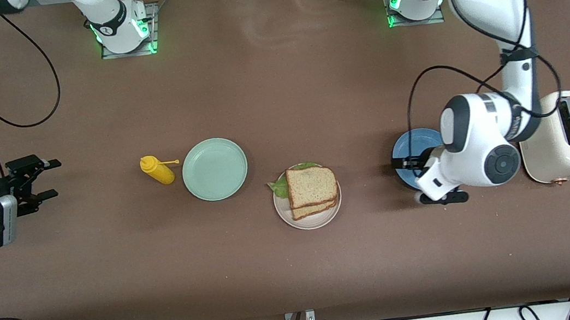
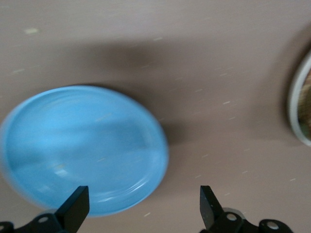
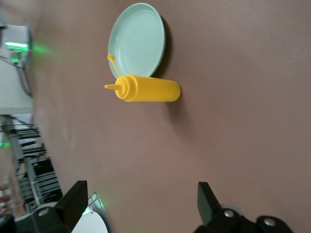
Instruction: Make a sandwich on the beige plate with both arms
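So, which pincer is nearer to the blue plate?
Left. The left pincer hangs open over the blue plate; the right pincer, also open, waits at the right arm's end of the table.

Beige plate (image 1: 309,221), tan sandwich (image 1: 311,187) (green lettuce), yellow bottle (image 1: 157,170).

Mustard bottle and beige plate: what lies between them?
The mint-green plate lies between the mustard bottle and the beige plate, as the front view shows.
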`<state>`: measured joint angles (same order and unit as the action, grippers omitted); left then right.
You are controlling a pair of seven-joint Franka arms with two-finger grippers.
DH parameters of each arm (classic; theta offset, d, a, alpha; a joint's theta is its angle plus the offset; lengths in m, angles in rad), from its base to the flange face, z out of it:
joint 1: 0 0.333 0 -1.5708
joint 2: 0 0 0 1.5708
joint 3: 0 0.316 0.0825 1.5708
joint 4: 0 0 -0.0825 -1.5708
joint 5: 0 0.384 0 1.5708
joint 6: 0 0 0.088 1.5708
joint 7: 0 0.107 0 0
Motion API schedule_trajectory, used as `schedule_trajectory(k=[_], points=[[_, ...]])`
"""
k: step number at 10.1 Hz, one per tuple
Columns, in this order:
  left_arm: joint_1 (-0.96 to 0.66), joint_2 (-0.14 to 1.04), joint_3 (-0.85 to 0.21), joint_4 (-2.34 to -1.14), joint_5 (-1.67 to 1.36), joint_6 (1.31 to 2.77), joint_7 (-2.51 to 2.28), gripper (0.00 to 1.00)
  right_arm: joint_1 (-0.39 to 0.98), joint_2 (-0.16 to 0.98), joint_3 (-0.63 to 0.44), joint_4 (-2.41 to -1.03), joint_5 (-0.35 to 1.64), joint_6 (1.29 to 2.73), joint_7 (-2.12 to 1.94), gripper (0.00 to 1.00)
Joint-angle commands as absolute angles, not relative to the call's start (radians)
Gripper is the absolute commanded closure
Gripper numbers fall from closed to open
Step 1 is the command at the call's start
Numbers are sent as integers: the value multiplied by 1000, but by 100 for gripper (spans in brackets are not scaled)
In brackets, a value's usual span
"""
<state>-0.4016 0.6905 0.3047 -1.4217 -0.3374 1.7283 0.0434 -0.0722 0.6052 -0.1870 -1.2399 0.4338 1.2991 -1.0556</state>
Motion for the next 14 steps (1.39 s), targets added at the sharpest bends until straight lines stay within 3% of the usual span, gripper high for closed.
schedule_trajectory(k=[1, 4, 6, 9, 11, 12, 14], points=[[-358, 631, 298, -1428, -209, 1657, 40, 0, -71, 390, -132, -1475, 310, 1426, -923, 0], [-318, 586, 299, -1424, 18, 1570, 41, 0, -71, 223, -7, -1586, 68, 1500, -564, 0], [-244, 525, 295, -1402, 8, 1539, 41, 0, -72, 145, 17, -1662, -76, 1538, -460, 0], [-245, 525, 298, -1326, 11, 1471, 31, 0, -77, 74, -4, -1706, -106, 1644, -335, 0], [-195, 477, 284, -1347, 9, 1485, 37, 0, -77, 69, -17, -1709, -91, 1644, -121, 0], [-178, 375, 259, -1427, 11, 1562, 38, 0, -77, 42, -15, -1707, -51, 1641, -97, 0], [-153, 139, 219, -1702, 9, 1841, 41, 0, -77, -10, -20, -1713, 78, 1582, -89, 0]])
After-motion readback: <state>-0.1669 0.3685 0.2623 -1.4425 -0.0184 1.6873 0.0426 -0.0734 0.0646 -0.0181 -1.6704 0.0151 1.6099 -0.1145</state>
